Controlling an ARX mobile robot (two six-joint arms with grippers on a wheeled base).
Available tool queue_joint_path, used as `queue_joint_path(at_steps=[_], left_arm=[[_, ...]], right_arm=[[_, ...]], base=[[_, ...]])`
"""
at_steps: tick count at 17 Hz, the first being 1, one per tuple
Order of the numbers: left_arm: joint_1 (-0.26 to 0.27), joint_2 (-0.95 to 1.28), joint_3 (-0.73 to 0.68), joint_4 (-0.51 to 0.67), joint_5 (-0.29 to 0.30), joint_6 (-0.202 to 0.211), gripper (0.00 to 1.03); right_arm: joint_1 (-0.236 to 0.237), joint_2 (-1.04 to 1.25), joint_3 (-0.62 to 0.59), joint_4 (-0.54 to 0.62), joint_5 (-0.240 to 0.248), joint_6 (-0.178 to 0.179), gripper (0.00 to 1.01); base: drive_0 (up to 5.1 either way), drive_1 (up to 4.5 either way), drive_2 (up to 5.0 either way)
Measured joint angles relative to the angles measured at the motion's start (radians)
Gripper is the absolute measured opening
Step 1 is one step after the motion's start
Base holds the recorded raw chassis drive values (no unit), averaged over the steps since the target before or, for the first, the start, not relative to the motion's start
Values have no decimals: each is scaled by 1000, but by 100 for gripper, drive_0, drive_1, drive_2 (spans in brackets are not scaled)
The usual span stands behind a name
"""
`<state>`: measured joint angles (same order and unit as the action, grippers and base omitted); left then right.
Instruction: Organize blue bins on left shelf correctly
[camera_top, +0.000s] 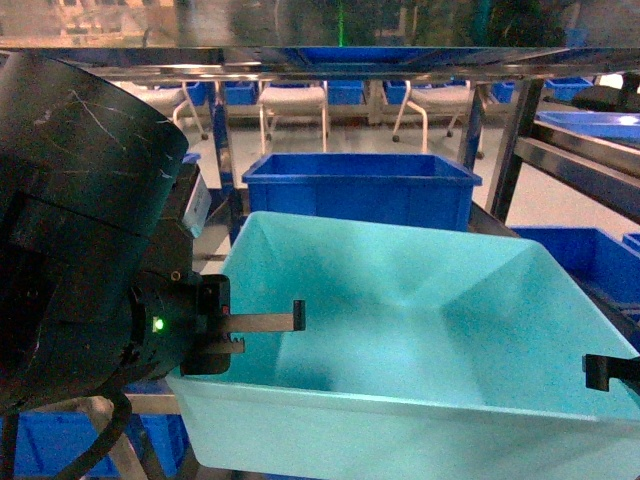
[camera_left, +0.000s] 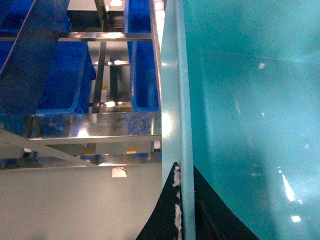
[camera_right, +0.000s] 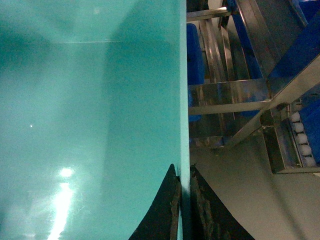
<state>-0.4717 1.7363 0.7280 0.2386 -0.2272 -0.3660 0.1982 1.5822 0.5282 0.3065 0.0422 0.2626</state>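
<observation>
A light turquoise blue bin (camera_top: 420, 340) fills the middle of the head view, held up between both grippers and tilted. My left gripper (camera_top: 268, 330) is shut on its left wall, one finger inside and one outside. In the left wrist view the left gripper (camera_left: 182, 175) pinches the bin's rim (camera_left: 182, 100). My right gripper (camera_top: 603, 372) is shut on the right wall. The right wrist view shows the right gripper (camera_right: 184, 175) clamping the bin's edge (camera_right: 183, 100). Steel rails of the shelf (camera_left: 95, 125) lie beyond the bin.
A dark blue crate (camera_top: 360, 185) stands right behind the bin, with more dark blue crates (camera_top: 590, 255) at the right and below. A steel upright (camera_top: 515, 150) rises at the right. A roller track (camera_right: 299, 137) runs beside the right gripper. White chairs (camera_top: 293, 100) stand far back.
</observation>
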Motion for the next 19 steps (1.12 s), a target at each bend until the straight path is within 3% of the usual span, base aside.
queue_joint_path(at_steps=[8, 14, 19], left_arm=[[0, 0, 1, -2, 3, 0, 2], [-1, 4, 11, -2, 3, 1, 2], [-3, 4, 11, -3, 2, 2, 2]], right_arm=[[4, 0, 0, -2, 6, 3, 2], [3, 0, 5, 2, 8, 3, 2], [3, 0, 5, -2, 14, 3, 2]], base=[[213, 255, -480], [15, 39, -10], [-401, 462, -4]])
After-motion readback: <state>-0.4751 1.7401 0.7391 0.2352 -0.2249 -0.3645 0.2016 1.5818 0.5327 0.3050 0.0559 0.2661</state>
